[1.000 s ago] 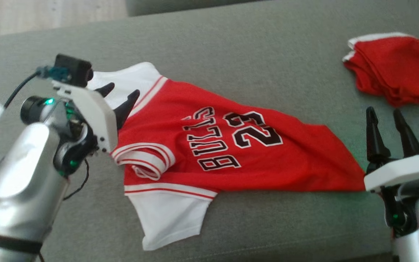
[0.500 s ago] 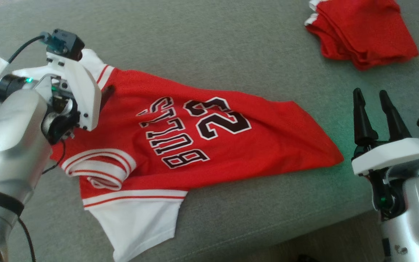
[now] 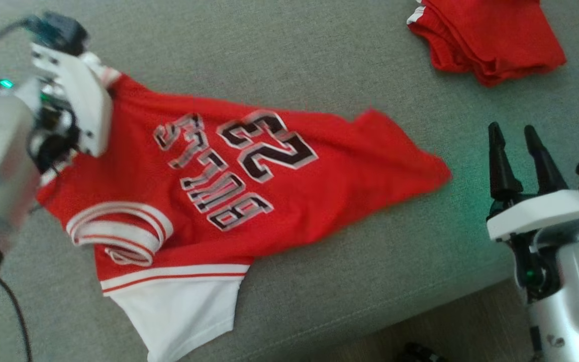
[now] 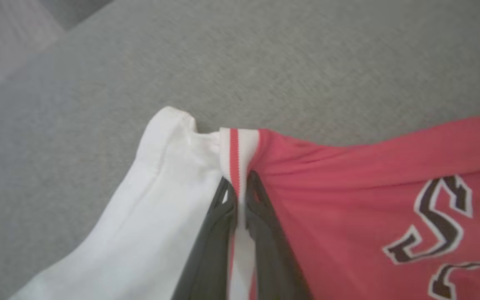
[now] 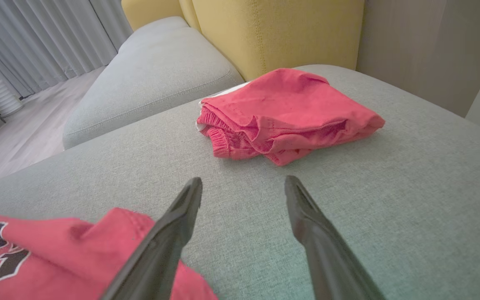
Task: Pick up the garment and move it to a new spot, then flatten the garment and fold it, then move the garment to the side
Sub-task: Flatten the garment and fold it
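The garment (image 3: 229,191) is a red jersey with white sleeves and black lettering, spread across the grey cushion (image 3: 319,75). In the left wrist view my left gripper (image 4: 241,187) is shut on the garment's (image 4: 348,200) red-and-white striped trim at the far shoulder seam, beside a white sleeve (image 4: 140,216). In the head view its fingertips are hidden behind the white wrist mount (image 3: 76,95). My right gripper (image 3: 513,138) stands open above the cushion, right of the garment's hem (image 5: 98,237), with nothing between its fingers.
A folded red cloth (image 3: 485,35) lies at the cushion's far right corner, also ahead of the right gripper (image 5: 286,112). A yellow backrest (image 5: 273,29) rises behind it. The cushion's front edge (image 3: 370,327) runs along the bottom, with floor below.
My left gripper has shut on the garment's shoulder trim and pulled it left, dragging the hem away from the right gripper. The head camera has also shifted. The right gripper stayed open.
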`<state>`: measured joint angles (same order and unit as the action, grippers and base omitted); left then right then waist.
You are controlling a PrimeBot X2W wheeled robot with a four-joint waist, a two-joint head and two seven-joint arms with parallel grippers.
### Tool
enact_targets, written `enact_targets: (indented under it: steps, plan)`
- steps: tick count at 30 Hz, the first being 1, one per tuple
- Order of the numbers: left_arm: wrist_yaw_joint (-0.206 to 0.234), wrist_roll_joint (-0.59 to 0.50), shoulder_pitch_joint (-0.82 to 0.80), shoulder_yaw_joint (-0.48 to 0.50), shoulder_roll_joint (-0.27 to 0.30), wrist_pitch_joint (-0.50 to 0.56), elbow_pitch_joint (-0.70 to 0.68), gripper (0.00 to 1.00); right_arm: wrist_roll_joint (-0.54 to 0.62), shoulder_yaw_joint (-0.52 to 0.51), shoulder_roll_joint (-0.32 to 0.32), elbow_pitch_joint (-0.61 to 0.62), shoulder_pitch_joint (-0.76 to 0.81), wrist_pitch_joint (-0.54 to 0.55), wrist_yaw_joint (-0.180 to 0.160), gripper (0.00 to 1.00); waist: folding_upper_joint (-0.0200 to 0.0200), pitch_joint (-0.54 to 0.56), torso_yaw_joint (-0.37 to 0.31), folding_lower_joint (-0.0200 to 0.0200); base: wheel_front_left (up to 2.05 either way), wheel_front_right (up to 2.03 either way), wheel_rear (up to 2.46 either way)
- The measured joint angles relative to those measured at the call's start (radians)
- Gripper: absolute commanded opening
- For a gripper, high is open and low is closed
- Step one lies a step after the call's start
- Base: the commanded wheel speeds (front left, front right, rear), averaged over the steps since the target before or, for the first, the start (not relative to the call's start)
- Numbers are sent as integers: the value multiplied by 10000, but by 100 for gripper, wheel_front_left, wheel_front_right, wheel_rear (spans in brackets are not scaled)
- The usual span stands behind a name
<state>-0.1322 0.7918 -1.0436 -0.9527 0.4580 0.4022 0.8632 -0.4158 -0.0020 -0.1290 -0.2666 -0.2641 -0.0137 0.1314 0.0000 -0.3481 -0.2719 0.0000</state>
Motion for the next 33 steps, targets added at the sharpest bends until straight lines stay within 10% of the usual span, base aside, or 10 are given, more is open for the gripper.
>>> enact_targets:
  steps: [12, 13, 14, 25, 33]
  plan:
    - [238, -685, -1523, 75, 282, -1684, 1753, 0, -86, 127, -117, 33, -343, -10, 0, 100, 0, -453, -149, 1, 0, 0, 0]
    - [238, -663, -1521, 171, 228, -1806, 1871, 75, -84, 127, -117, 19, -343, -10, 0, 100, 0, -431, -128, 1, 0, 0, 0]
    - [238, -608, -1515, 242, 130, -1952, 2006, 100, -84, 123, -119, 10, -343, -10, 0, 100, 0, -398, -90, 1, 0, 0, 0]
    - [146, -679, -964, 6, -771, -4589, 2010, 100, -48, 134, -196, 40, -221, -123, 0, 100, 0, 857, 742, 0, 0, 0, 0]
    - [1747, -322, 862, 1147, -522, -6516, -525, 100, 173, 98, -213, 445, 1076, -700, 0, 100, 0, 2438, 1653, -1, 0, 0, 0]
